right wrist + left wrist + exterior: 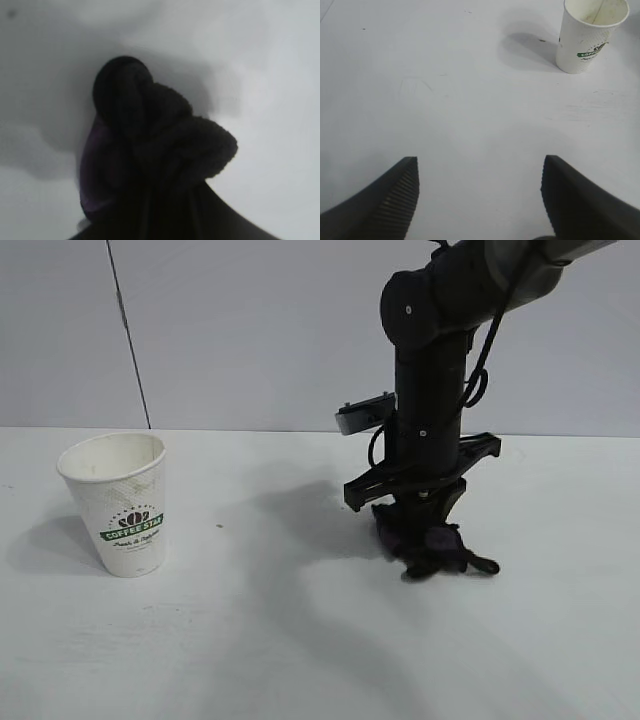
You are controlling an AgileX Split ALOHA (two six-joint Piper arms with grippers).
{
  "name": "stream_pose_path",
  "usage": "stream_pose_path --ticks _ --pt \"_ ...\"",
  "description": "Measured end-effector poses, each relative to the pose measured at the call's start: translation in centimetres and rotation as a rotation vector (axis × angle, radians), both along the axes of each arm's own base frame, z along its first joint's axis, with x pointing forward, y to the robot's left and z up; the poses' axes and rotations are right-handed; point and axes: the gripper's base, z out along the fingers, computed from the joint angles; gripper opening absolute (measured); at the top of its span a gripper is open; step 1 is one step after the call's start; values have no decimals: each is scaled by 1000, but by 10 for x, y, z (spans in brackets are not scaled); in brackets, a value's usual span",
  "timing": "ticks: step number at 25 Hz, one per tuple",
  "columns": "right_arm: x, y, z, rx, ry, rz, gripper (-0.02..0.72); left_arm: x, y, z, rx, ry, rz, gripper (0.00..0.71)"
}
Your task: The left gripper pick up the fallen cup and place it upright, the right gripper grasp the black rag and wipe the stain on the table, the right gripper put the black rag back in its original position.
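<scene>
The white cup [118, 502] with its green COFFEE STAR band stands upright on the table [300, 640] at the left. It also shows far off in the left wrist view as the cup [590, 35]. My left gripper [480, 159] hangs open over bare tabletop, apart from the cup, with nothing between its fingers. My right gripper [420, 525] points straight down at centre right, shut on the black rag [432, 548] and pressing it onto the table. The bunched rag [150, 145] with purple patches fills the right wrist view. The stain is hidden or out of view.
A grey wall [300, 330] rises behind the table's back edge. A small dark speck [219, 526] lies on the tabletop between cup and rag. The right arm casts a broad shadow [290, 510] toward the middle.
</scene>
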Motion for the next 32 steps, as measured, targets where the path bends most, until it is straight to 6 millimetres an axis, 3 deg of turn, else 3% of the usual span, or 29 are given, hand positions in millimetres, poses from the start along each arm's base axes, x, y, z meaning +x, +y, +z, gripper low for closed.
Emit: stream_pose_path --ticks 6,11,13,17,21,23,26,32 --pt "10 -2 5 -113 -156 -130 76 0 0 0 0 0 0 501" --pt "14 -1 5 -97 -182 -179 103 0 0 0 0 0 0 501" --pt "14 -1 5 -94 -189 -183 188 0 0 0 0 0 0 501" --pt "15 -2 5 -106 -197 -193 456 0 0 0 0 0 0 501" --pt "16 -9 6 -142 -185 -217 543 0 0 0 0 0 0 501" --pt "20 -20 13 -172 -206 -249 550 0 0 0 0 0 0 501" --pt "29 -47 42 -205 -285 -310 554 0 0 0 0 -1 0 501" --pt "34 -137 128 -258 -458 -510 557 0 0 0 0 -1 0 501"
